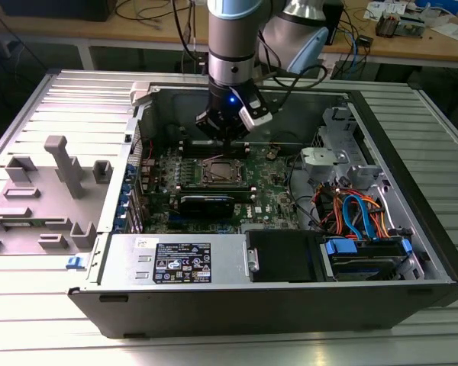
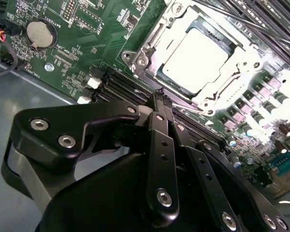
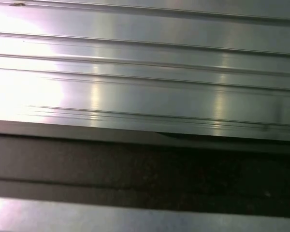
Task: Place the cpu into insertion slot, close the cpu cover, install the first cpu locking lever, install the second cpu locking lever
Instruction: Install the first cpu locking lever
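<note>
The ribbed silver aluminium table carries it all. On it lies the big open black-and-grey computer case, its side off so that the insertion slot, a square dark socket with a silver metal rim, can be reached from above.

The grey-and-blue robot arm drops straight down into the case on the far side of the slot. A pale grey plastic fixture tray sits outside the case, well apart from the slot on the exterior view's left. The flat green motherboard spreads all around the slot.

Now the black two-fingered gripper: its tips are pressed together with nothing between them. It hovers just beside the slot, over the long black memory slots.

The cpu cover, a thin square silver frame plate, lies flat over the slot, its cut-out leaving the chip's top bare. Inside it sits the cpu, a small square chip with a dull silver-grey top, level in the slot. By my reading it is seated and the cover is down.
</note>
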Robot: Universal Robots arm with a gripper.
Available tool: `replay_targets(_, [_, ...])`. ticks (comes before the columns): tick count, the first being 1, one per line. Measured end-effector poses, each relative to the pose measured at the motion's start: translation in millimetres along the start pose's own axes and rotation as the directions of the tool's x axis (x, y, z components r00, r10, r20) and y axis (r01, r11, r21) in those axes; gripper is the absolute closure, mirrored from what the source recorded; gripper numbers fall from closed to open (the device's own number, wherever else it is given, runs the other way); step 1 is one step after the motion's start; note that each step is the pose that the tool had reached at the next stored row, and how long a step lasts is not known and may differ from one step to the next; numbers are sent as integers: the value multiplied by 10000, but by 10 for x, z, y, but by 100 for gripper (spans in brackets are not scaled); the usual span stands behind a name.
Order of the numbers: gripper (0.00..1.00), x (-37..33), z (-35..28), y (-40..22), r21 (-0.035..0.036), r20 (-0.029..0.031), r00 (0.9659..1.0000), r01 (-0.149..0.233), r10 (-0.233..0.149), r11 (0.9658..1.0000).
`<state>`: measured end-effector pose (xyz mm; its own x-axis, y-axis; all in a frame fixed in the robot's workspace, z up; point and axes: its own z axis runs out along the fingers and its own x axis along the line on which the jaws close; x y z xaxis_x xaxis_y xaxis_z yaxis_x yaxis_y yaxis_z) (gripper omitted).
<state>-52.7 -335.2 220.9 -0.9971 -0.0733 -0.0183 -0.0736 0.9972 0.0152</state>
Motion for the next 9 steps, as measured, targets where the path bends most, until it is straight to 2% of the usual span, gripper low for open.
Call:
replay_targets(6, [89,-42,58,-4,0,0,10000,0,0,10000])
replay_targets(9, [89,-57,114,-5,0,1,10000,0,0,10000])
